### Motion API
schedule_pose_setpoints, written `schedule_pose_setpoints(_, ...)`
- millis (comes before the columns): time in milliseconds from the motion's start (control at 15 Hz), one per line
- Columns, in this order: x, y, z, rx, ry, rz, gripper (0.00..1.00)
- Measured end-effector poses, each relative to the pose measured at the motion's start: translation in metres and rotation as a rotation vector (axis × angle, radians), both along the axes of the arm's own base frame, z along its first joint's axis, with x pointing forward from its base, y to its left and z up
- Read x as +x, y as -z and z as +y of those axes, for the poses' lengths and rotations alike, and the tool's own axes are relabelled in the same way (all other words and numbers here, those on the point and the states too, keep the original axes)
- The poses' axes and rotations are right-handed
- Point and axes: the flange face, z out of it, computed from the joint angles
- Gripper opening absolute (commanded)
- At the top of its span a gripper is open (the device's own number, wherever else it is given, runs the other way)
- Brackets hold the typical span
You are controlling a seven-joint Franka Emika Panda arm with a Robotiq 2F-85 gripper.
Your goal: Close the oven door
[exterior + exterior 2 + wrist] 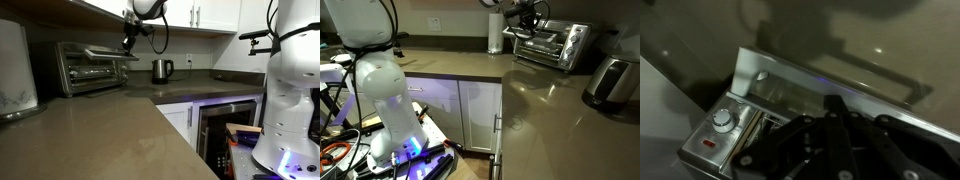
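Note:
The small silver toaster oven [85, 70] stands at the back of the counter and shows in both exterior views [560, 45]. Its door [112, 53] is partly open, tilted out from the front, and also shows in an exterior view [528, 38]. In the wrist view the door's metal frame and glass window [830, 85] fill the middle, with the bar handle [885, 80] beyond and the knobs [722, 120] at the left. My gripper [128, 42] is at the door's outer edge. Its dark fingers [835, 108] are together, tips against the door frame, holding nothing.
A steel kettle [162, 70] stands on the counter beside the oven and shows in an exterior view [610, 82]. A paper towel roll [495, 35] stands on the oven's other side. A dark built-in appliance [225, 125] sits under the counter. White cabinets hang above.

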Motion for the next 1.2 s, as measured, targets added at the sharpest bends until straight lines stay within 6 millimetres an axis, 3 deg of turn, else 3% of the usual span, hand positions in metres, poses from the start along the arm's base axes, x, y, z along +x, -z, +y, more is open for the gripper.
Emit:
schedule_pose_setpoints(533,-0.012,-0.009,-0.005,-0.11,0.037,0.042,0.0)
schedule_pose_setpoints(867,-0.028,-0.01,0.003,0.003,0.061,0.165,0.0)
schedule_pose_setpoints(1200,-0.029,0.0,0.006,0.127,0.031,0.207,0.0)
